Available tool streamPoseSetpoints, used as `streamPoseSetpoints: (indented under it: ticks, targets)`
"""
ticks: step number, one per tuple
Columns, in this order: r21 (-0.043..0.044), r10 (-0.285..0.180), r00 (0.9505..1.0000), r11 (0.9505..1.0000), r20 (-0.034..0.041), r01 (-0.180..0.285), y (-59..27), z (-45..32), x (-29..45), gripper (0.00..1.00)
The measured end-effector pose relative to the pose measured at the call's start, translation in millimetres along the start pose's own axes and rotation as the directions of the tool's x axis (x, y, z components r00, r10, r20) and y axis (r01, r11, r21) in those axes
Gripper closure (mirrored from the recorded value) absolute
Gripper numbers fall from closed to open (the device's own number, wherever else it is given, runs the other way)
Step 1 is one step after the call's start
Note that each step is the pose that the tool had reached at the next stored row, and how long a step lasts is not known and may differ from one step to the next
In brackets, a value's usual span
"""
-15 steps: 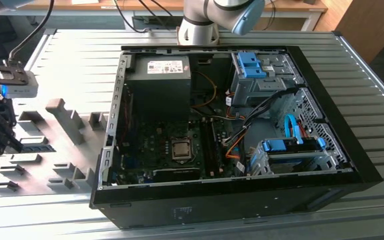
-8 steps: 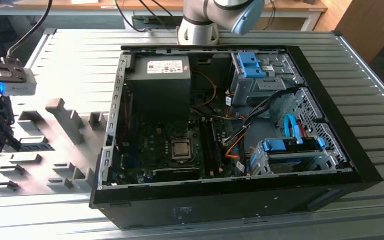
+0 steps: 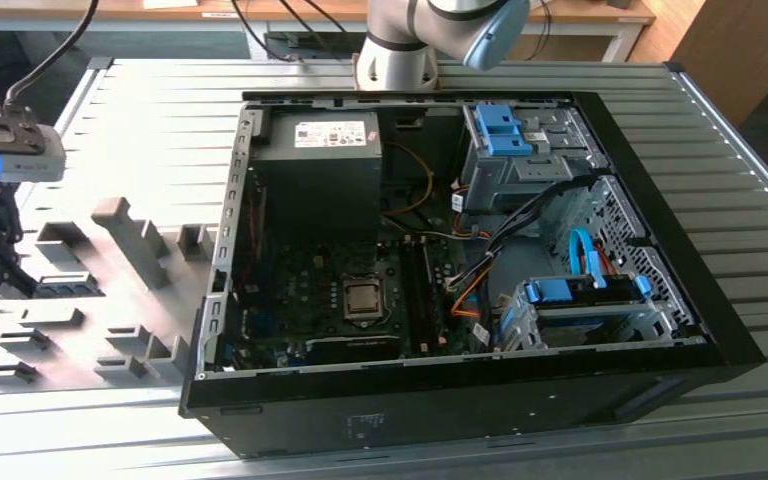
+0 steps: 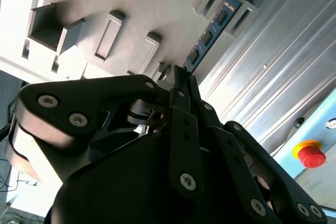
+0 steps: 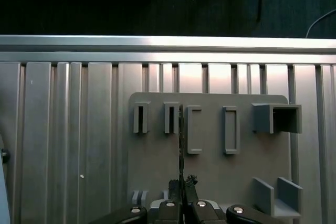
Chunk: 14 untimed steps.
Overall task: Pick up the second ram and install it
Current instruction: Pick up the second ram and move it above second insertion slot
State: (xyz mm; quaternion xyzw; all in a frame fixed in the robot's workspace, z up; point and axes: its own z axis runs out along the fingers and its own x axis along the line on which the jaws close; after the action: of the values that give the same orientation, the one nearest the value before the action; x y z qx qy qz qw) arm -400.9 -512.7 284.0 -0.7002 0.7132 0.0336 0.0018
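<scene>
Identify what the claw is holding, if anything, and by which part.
The claw is shut on the thin blue-green memory board with dark chips, pinching its flat faces at one end.

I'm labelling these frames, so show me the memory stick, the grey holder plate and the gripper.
memory stick (image 4: 210, 31), second wrist view, middle of its blue chip-covered face.
grey holder plate (image 5: 236, 177), first wrist view, a bare flat patch of it.
gripper (image 5: 181, 183), first wrist view, midway between its fingertips.
</scene>
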Motion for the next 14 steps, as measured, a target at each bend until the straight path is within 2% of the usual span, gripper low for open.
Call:
streamPoseSetpoints:
  ticks: [14]
  targets:
    - [0.0000, 0.000, 1.0000, 1.0000, 0.0003, 0.000, 0.8, -18.1, -0.9, 0.86]
